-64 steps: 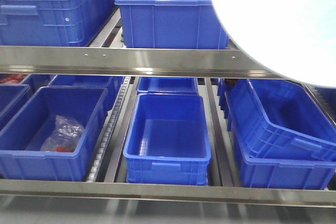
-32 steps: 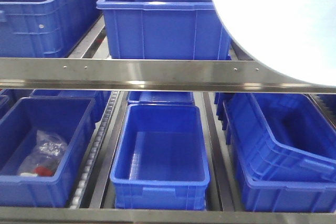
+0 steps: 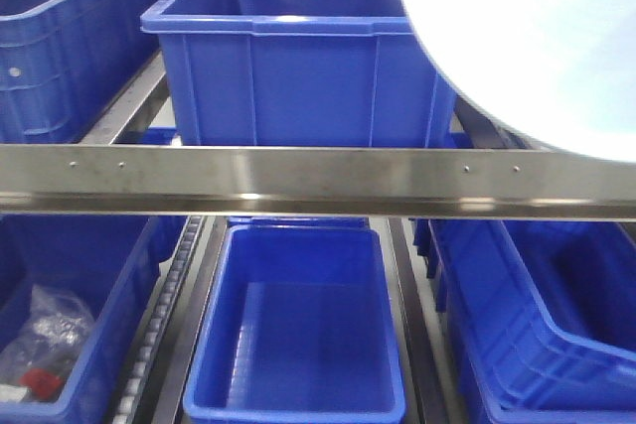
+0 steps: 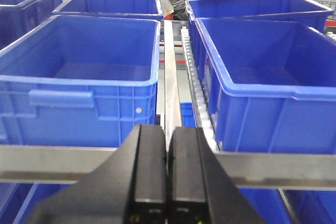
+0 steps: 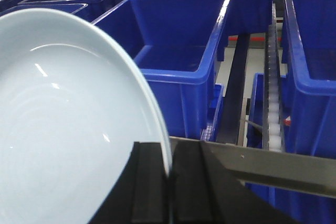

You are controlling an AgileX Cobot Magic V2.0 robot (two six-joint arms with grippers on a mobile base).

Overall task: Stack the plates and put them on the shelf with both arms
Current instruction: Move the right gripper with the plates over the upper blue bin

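Observation:
A pale bluish-white plate [image 3: 527,37] fills the top right of the front view, held up on edge in front of the shelf. In the right wrist view its glossy inner face [image 5: 63,119] is on the left. My right gripper [image 5: 169,153] is shut on its rim, one black finger on each side. The shelf shows as a brushed-steel front rail [image 3: 298,181] across the front view, with blue crates above and below. My left gripper [image 4: 168,135] is shut with nothing between its fingers. It hovers just before the rail [image 4: 52,163], facing the gap between two upper crates.
A big blue crate [image 3: 288,57] stands on the upper tier, right behind the rail and beside the plate. Below, an empty crate [image 3: 298,335] sits in the middle, and a crate at the left holds a plastic bag [image 3: 45,340]. Roller tracks [image 4: 197,77] run between the crates.
The shelf has come closer in the front view: the rail sits lower, the crates look larger and have slid left. The plate has stayed at the top right.

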